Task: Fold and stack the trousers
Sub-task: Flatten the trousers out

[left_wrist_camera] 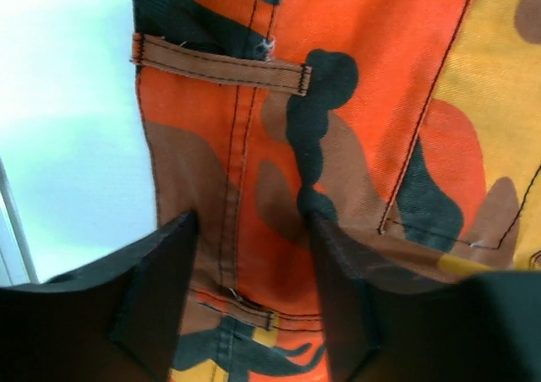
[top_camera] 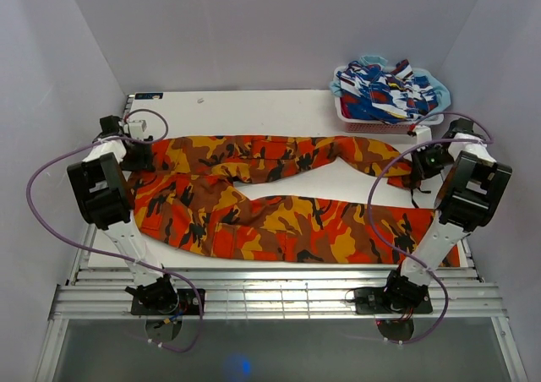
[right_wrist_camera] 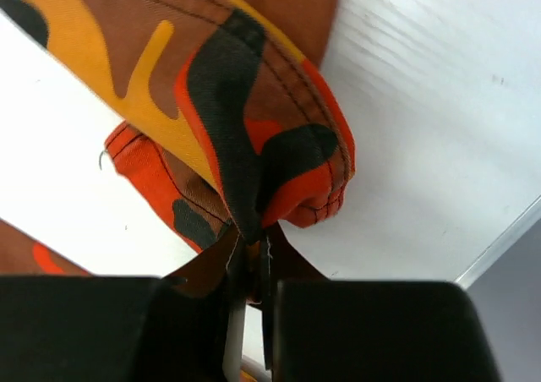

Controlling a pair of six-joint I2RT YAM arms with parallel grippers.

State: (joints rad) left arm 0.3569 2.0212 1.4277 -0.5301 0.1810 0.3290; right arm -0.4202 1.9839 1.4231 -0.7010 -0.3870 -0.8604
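White basket of blue patterned clothes at the table's far right.

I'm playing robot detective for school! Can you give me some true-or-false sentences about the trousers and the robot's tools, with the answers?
1. The right tool is pinching the end of one leg of the trousers. True.
2. The left tool is squeezed shut. False: its fingers stand apart, on either side of the fabric.
3. The trousers are folded into a neat pile. False: they lie spread out across the table.
4. A basket of blue, white and red clothes sits at the table's far right corner. True.
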